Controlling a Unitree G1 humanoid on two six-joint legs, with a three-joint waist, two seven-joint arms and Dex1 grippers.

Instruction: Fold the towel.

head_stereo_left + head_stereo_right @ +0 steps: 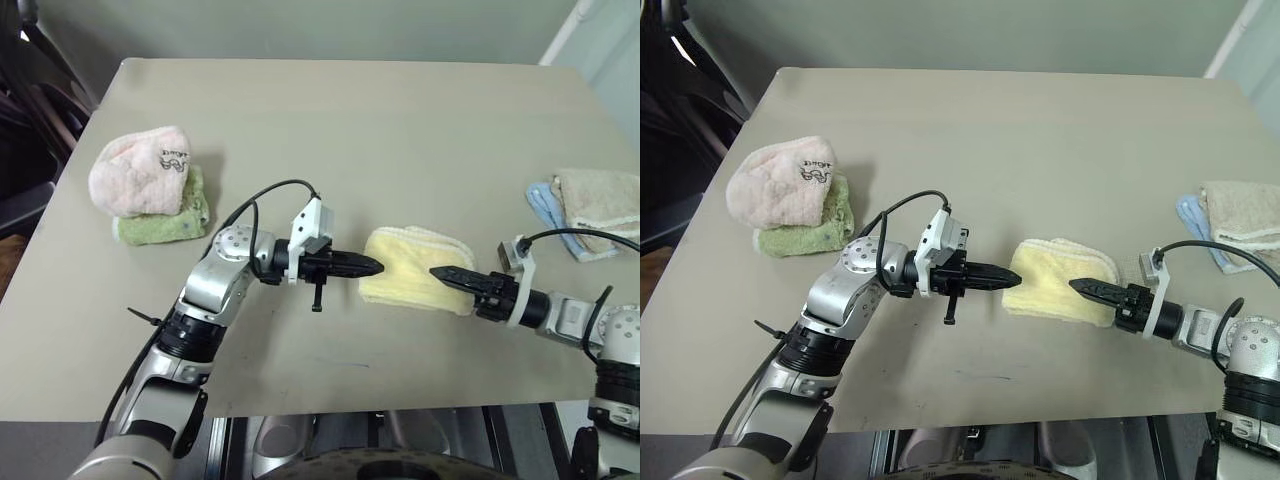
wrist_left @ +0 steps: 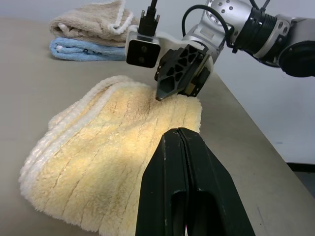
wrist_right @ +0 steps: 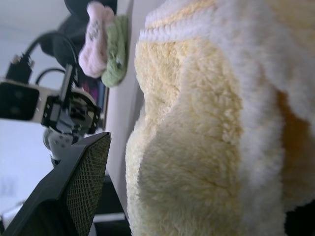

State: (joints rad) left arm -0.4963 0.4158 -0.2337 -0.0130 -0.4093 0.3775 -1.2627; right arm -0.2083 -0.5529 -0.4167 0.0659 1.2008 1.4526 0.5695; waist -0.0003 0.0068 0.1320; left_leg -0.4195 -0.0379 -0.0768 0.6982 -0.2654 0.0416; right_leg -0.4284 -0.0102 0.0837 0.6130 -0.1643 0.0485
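Near tabletop's front edge, centre-right, lies pale yellow fluffy terry towel (image 1: 416,270), folded. L gripper (image 1: 372,266), fingers together, tip at its left end; R gripper (image 1: 438,272), jaws apart, at its right end.

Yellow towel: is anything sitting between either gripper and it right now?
Nothing visible. The towel lies folded on the table with the shut left gripper at its left end and the open right gripper at its right end. The other towel piles sit far off.
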